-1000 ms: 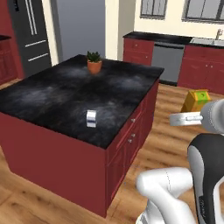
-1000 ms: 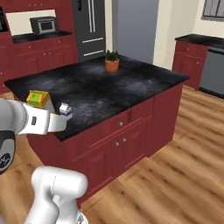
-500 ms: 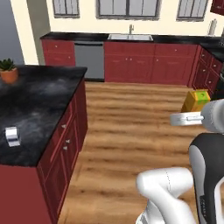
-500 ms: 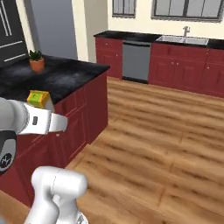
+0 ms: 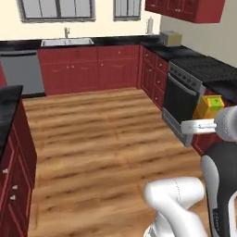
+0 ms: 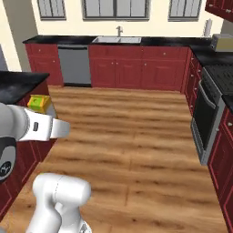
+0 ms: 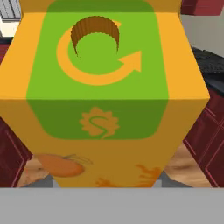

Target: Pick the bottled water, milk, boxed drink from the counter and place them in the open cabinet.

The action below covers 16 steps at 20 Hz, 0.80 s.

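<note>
Left base view is showing a whole new part of the kitchen — the base is turning, so the island worktop point(image 5: 8, 109) that filled the picture a second ago is now slipping off the left edge, and the sink point(image 5: 67, 42), dishwasher point(image 5: 21, 71) and oven point(image 5: 181, 99) are coming into sight over the wooden floor point(image 5: 102, 139). Relative to the arm, the boxed drink point(image 5: 208, 107) is keeping its place, riding just beyond the white wrist. In the right base view it is peeking out behind the forearm point(image 6: 38, 103). Hand view is crowding with its orange-and-green face point(image 7: 105, 96) — the jaws are closed on the box, gripping it from either side, clear of any surface.
</note>
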Available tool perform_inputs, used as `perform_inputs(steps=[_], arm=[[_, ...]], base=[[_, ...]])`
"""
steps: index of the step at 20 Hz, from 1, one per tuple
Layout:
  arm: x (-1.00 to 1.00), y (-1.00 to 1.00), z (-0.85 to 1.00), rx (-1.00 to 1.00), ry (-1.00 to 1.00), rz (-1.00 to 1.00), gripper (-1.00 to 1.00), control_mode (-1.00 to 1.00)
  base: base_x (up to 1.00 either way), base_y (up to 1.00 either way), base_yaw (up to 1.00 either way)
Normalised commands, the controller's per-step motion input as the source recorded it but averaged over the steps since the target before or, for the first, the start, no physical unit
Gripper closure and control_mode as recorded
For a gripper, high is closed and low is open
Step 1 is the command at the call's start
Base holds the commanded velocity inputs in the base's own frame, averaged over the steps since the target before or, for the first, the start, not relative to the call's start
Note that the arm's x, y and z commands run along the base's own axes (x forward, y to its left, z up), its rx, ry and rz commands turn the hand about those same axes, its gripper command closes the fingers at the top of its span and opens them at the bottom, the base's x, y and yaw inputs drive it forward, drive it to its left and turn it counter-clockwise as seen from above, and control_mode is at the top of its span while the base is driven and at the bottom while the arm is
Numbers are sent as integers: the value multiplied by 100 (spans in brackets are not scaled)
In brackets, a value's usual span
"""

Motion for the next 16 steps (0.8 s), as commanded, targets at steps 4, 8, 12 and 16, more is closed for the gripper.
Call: perform_inputs(steps=[4, 8, 12, 16], arm=[[0, 0, 0, 0, 0, 0, 100, 100], [0, 0, 0, 0, 0, 0, 100, 100], [0, 0, 0, 0, 0, 0, 100, 100], [0, 0, 0, 0, 0, 0, 100, 100]], base=[[91, -21, -38], [99, -10, -35], [88, -6, -32], [54, -3, -34]])
